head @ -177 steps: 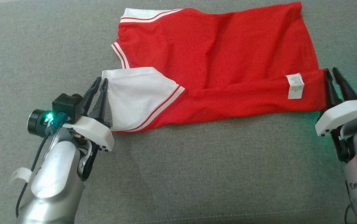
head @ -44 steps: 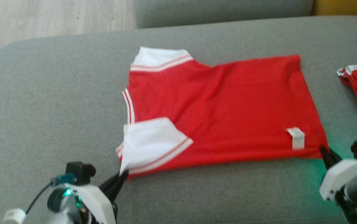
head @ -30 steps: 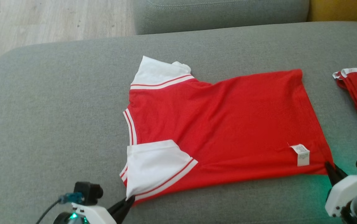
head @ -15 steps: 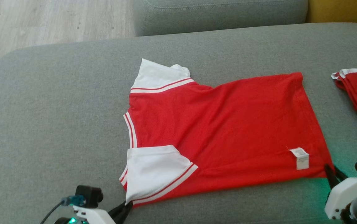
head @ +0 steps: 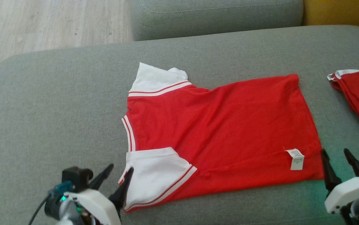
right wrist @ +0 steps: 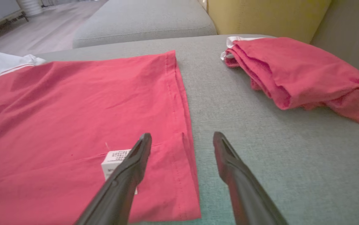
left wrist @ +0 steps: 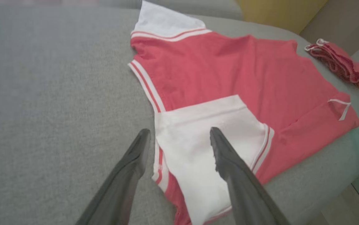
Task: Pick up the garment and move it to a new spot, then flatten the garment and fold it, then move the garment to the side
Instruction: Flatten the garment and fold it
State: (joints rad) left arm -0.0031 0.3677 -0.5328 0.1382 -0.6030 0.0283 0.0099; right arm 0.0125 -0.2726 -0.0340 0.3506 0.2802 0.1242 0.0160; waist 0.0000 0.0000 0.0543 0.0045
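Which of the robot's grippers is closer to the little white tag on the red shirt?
Right. The right gripper sits open at the hem of the shirt, beside the tag. The left gripper is open at the white sleeve, at the shirt's other end.

Your left gripper (head: 122, 167) sits low on the left, fingers spread wide; your right gripper (head: 334, 150), low right, is spread too.

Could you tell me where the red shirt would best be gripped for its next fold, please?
Probably its near long edge: the left gripper on the white sleeve corner, the right gripper on the hem corner by the label. The red shirt lies flat, so pinch those thin edges from the near side, low.
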